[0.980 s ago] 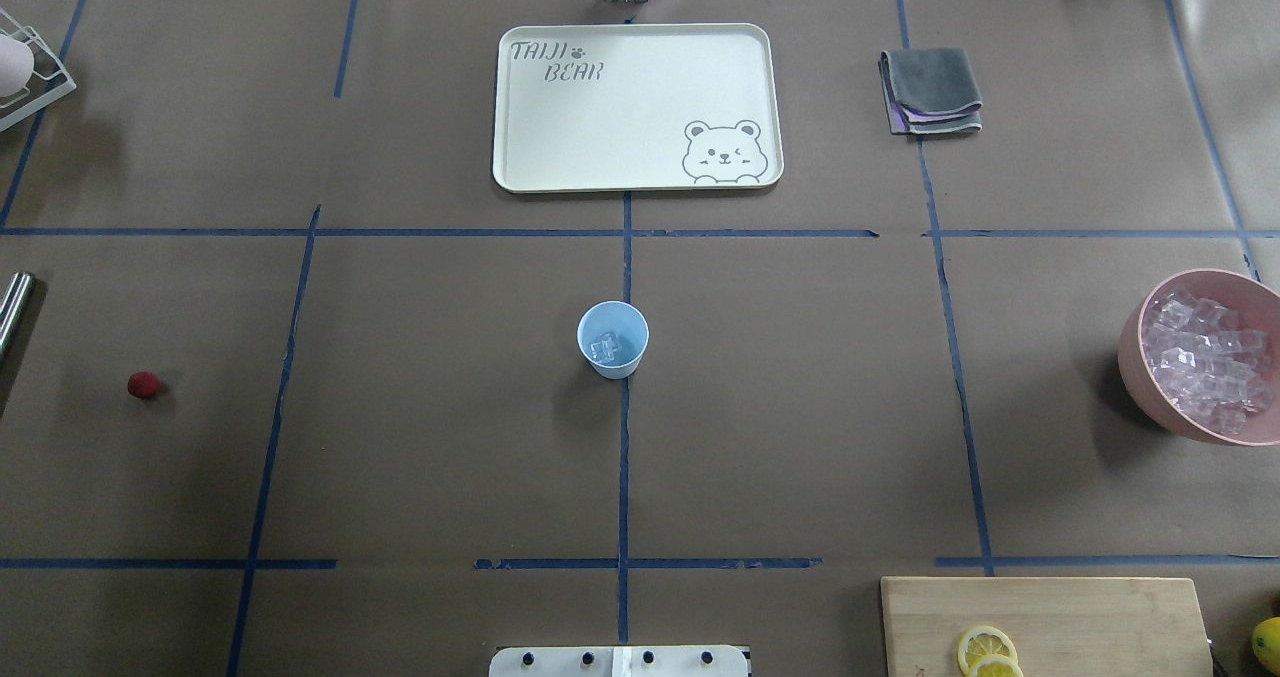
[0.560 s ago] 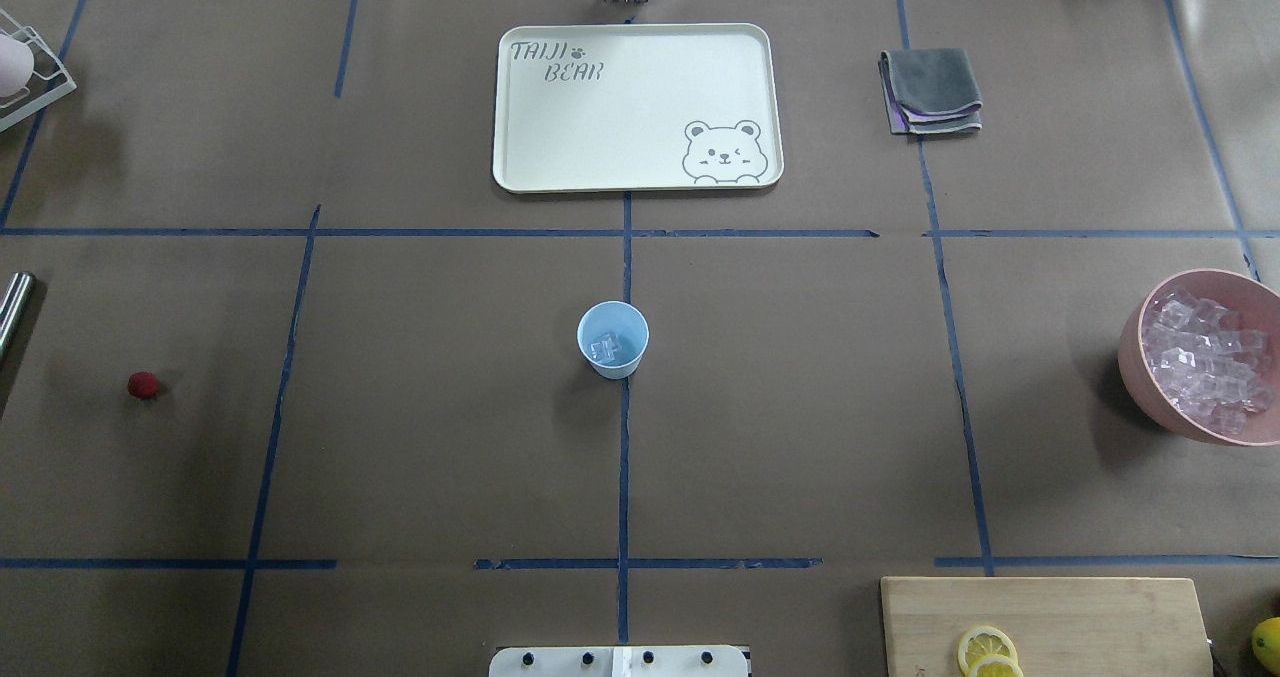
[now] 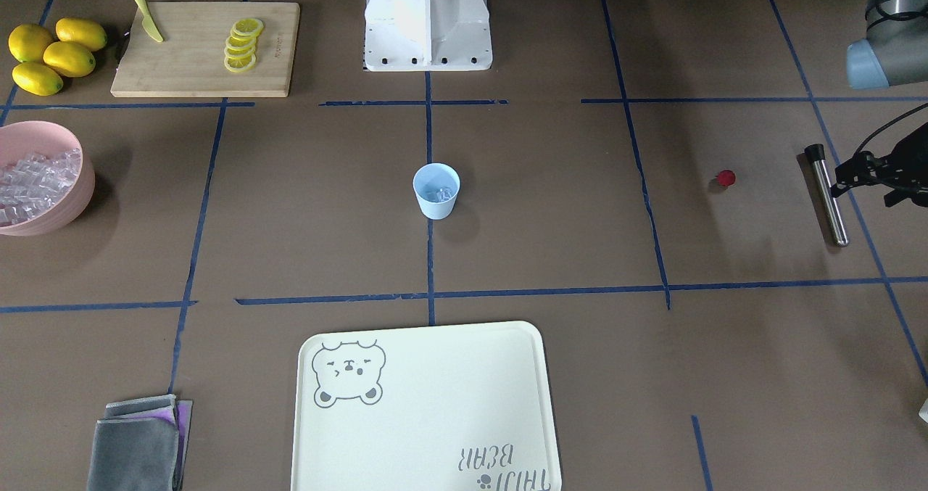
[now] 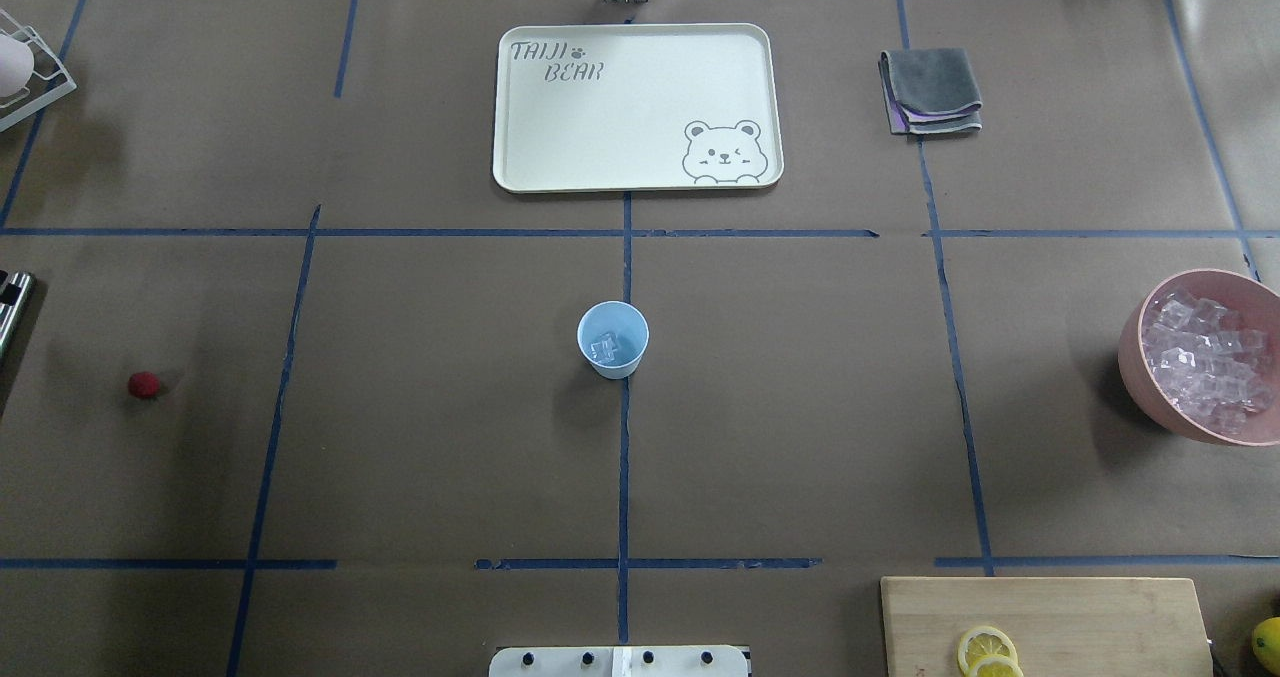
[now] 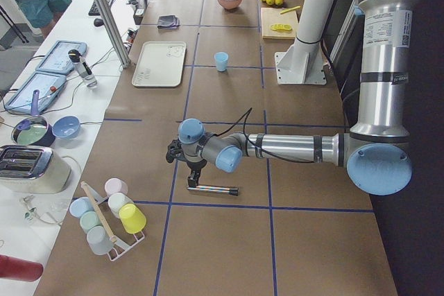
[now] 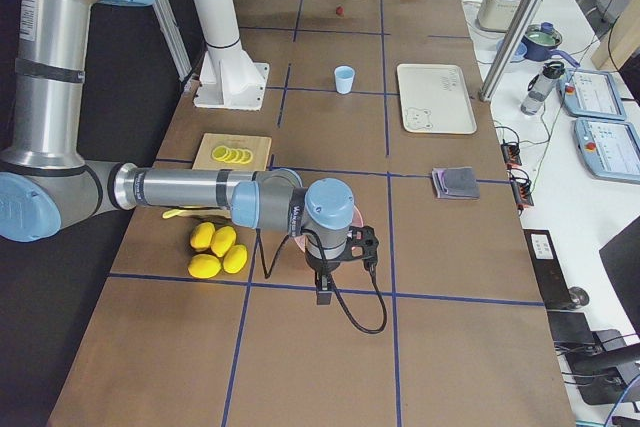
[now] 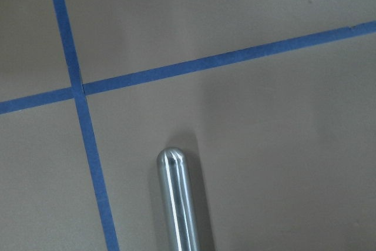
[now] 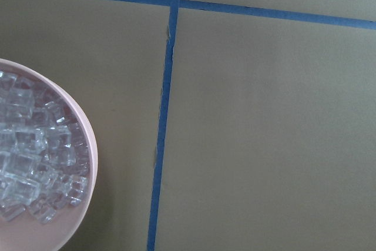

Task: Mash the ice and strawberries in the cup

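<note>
Seen from across the table, the pale-blue cup (image 3: 436, 195) stood upright at the centre with ice (image 3: 438, 191) inside. The strawberry (image 3: 725, 178) lay well off to its right on the paper and the steel muddler (image 3: 826, 199) beyond that, with the left gripper (image 3: 842, 178) hanging beside the muddler's black-tipped end, its jaws too cut off to tell whether spread or closed. From overhead, the pink bowl (image 4: 1130, 362) heaped with ice sat far right of the cup. In the right-side view the right gripper (image 6: 325, 292) hovered by that bowl, its state impossible to tell.
</note>
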Motion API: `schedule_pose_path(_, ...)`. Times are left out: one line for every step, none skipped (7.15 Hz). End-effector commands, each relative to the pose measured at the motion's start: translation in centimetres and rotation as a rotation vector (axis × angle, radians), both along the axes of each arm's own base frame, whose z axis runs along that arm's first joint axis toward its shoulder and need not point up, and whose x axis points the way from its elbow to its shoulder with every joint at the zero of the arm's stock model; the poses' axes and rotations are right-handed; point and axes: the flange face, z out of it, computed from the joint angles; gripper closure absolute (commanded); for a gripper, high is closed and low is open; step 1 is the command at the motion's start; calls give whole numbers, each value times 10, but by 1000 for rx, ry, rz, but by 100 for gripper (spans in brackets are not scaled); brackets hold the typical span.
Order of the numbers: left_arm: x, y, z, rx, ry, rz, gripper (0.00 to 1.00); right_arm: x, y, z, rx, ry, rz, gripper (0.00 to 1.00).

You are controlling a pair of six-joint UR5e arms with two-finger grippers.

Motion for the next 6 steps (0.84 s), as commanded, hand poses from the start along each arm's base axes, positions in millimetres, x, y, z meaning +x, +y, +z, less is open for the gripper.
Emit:
schedule_pose_path(40, 28, -38, -18, 1, -21, 0, 0, 0, 0, -1, 0, 0, 0)
schedule_pose_path(64, 37, -60, -26, 4, -35, 0, 0, 0, 0, -1, 0, 0, 0)
schedule_pose_path(87, 48, -70, -47, -3, -43, 0, 0, 0, 0, -1, 0, 0, 0)
schedule_pose_path(104, 55, -71, -46, -20, -40, 0, 0, 1, 0, 2, 0, -1, 0)
schedule_pose_path(107, 64, -65, -55, -28, -26, 0, 0, 2, 1, -1, 0, -1, 0)
schedule_pose_path(114, 69, -64, -56, -28, -9, 0, 1, 3, 2, -3, 0, 0, 0)
